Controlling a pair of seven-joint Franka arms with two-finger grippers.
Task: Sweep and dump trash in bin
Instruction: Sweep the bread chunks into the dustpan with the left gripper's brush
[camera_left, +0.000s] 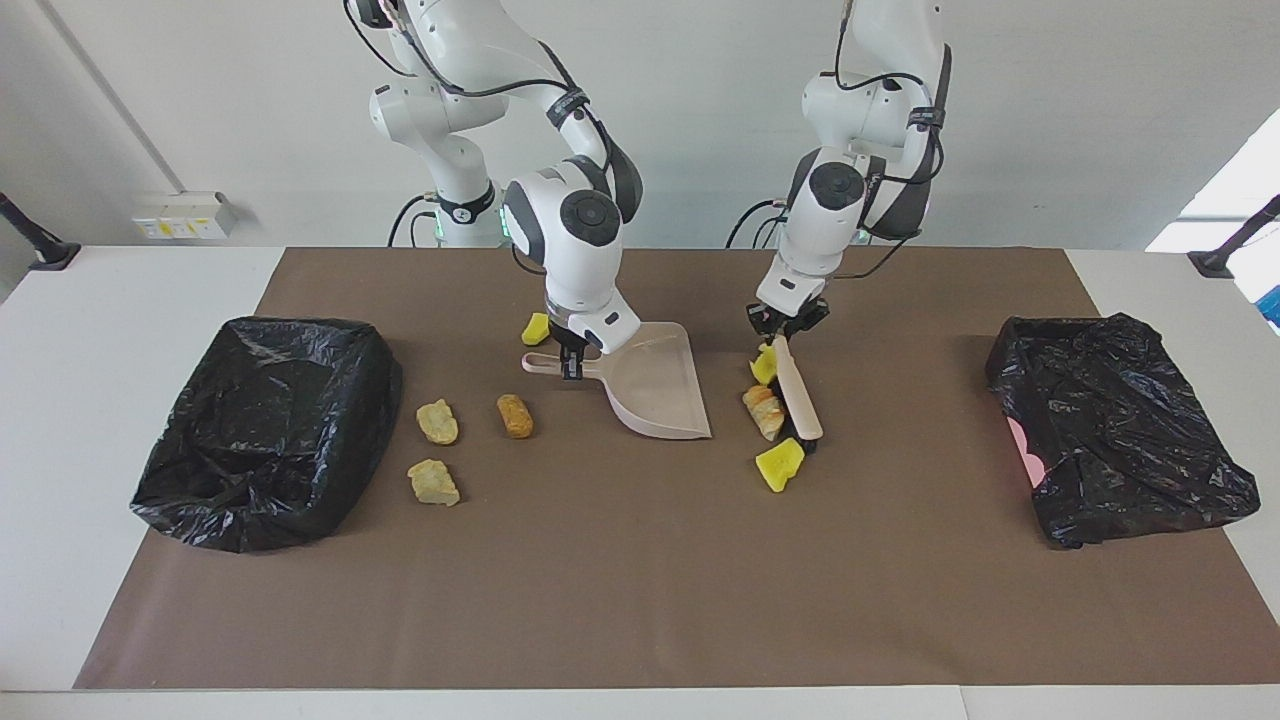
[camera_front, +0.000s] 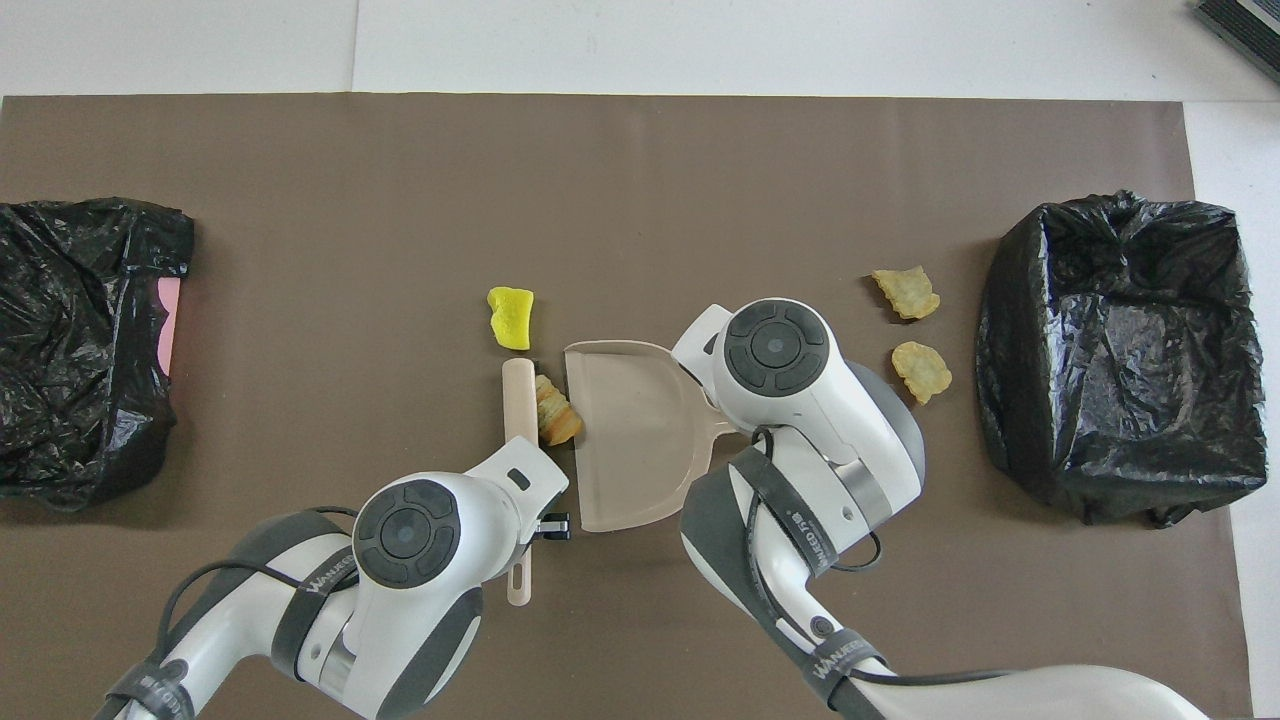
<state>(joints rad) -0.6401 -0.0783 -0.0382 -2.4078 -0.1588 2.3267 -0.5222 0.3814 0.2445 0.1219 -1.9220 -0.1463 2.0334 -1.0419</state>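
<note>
Your left pincer (camera_left: 786, 327) is clamped on the handle of the brush (camera_left: 797, 392), whose black bristle end rests on the brown mat (camera_left: 640, 560) that covers the table (camera_left: 120, 290). Pressed along the brush, on the side toward the dustpan (camera_left: 655, 385), you have three pieces of trash: a yellow chunk (camera_left: 765, 364) just under the pincer, a tan bread-like roll (camera_left: 764, 411) in the middle, and another yellow chunk (camera_left: 779, 465) at the bristle tip, farthest from the robots. From overhead the roll (camera_front: 556, 412) lies between the brush (camera_front: 519, 402) and the open lip of the dustpan (camera_front: 630, 440), almost touching that lip. Your right pincer (camera_left: 572, 358) is closed on the dustpan's handle, and the pan sits low on the mat. A fourth yellow piece (camera_left: 535, 328) lies beside that pincer, nearer to the robots than the handle. Three more lumps sit toward the right arm's end, between the dustpan and a black-bagged bin (camera_left: 265, 430): a brown one (camera_left: 515, 415), a tan one (camera_left: 437, 421) and a beige one (camera_left: 433, 482). A second black-bagged bin (camera_left: 1115, 425) stands at the left arm's end, well apart from the brush.
</note>
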